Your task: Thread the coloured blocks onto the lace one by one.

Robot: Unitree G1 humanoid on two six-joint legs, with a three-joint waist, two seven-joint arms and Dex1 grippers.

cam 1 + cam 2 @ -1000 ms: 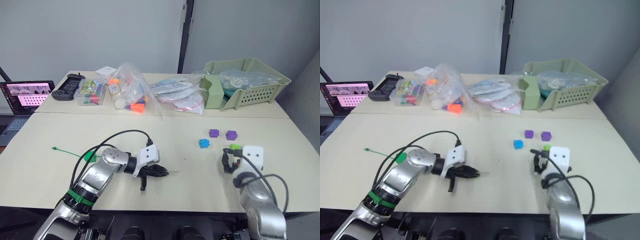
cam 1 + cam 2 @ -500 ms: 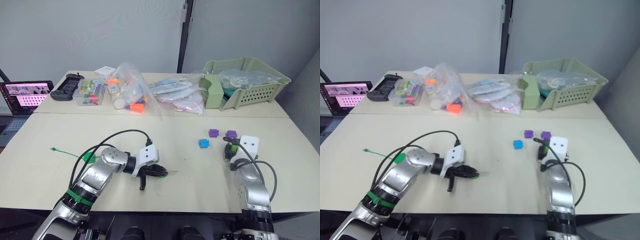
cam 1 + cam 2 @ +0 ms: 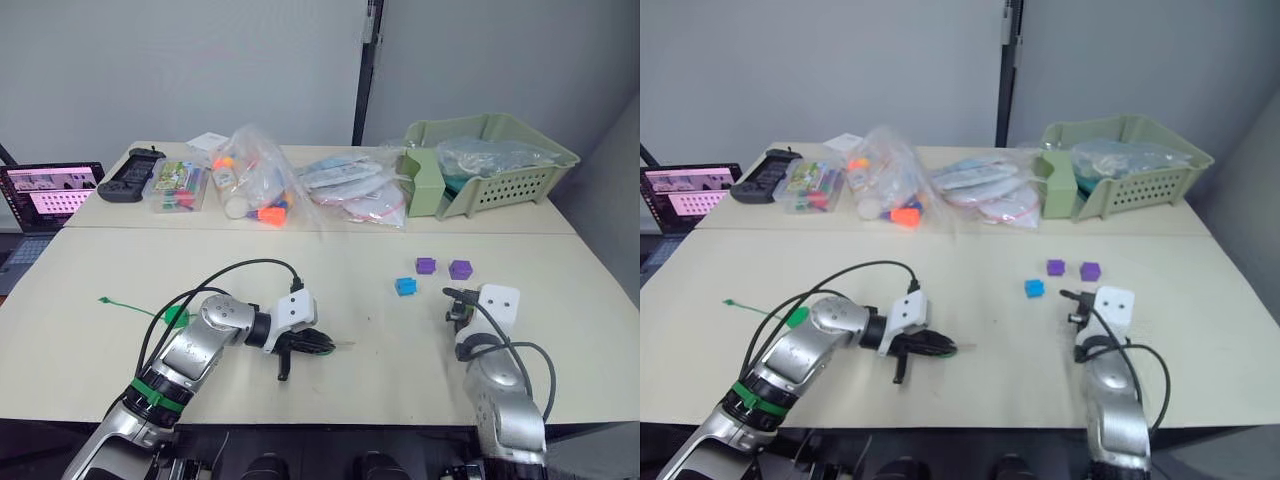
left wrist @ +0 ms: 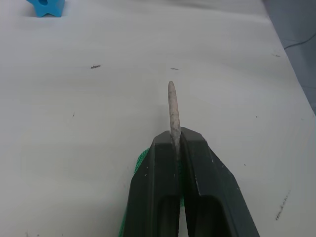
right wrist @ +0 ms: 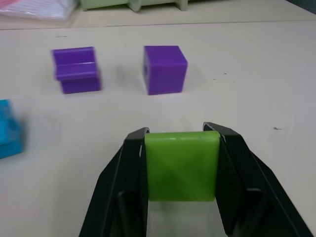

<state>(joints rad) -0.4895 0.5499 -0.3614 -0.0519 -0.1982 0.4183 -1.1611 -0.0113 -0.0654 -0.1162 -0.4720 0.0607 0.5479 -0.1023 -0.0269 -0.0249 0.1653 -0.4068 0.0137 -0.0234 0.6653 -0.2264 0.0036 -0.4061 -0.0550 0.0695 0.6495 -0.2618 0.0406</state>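
My left gripper (image 3: 318, 343) lies low over the table at front centre, shut on the lace's stiff silvery tip (image 4: 172, 106), which pokes out past the fingers. The green lace (image 3: 130, 304) trails left across the table to its free end. My right gripper (image 3: 456, 304) is shut on a light green block (image 5: 181, 165) at the front right. Just beyond it rest two purple blocks (image 3: 426, 265) (image 3: 460, 269). A blue block (image 3: 405, 286) lies to their left. Whether the green block is off the table I cannot tell.
A pale green basket (image 3: 490, 160) stands at the back right. Clear bags of craft items (image 3: 260, 185) (image 3: 350, 190), a small clear box (image 3: 180, 185) and a black controller (image 3: 125, 183) line the back. A laptop (image 3: 50, 190) sits off the table's left.
My right gripper moved forward onto the light green block and now has it between its fingers. The left gripper and lace tip stayed where they were.
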